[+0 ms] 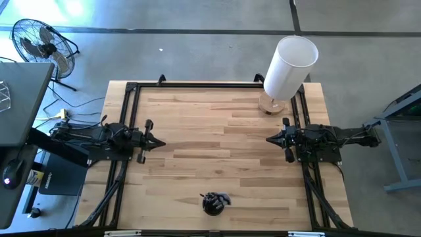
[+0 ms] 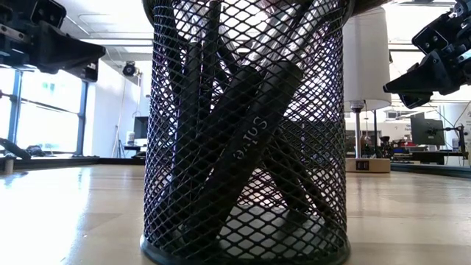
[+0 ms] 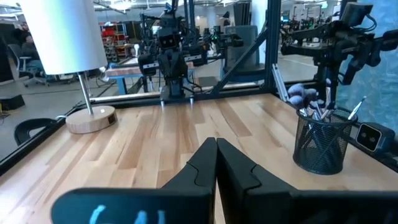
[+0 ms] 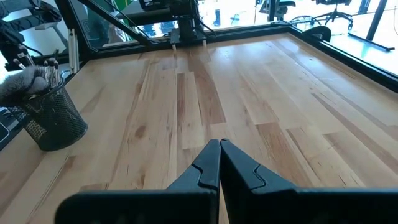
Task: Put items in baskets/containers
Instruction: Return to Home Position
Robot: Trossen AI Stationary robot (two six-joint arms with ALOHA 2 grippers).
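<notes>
High view places the black mesh cup near the edge of the tabletop closest to the low camera, about midway between the 2 arms and well apart from both. From above we see only a dark ring with a few pale tips, so its contents are hard to read there. The low view, pressed close to the cup, supplies what the high view lacks. Through the mesh we make out the brushes leaning crosswise inside, their dark handles reaching down to the cup's floor, 1 of them with pale lettering. The left wrist view shows the bristle heads sticking up above the rim, some pinkish, some pale. The right wrist view shows the same cluster from the opposite side.

The left hand hovers at the left side of the tabletop, pointing inward toward the centre. Its wrist view shows the 2 fingers pressed together with only a thin seam between them and nothing held. The right hand mirrors it at the right side, pointing toward the left one, its fingers likewise closed on nothing. In the low view we see both hands raised above the tabletop. A tall white cylinder on a round wooden base stands at the far right corner, near the right arm.
</notes>
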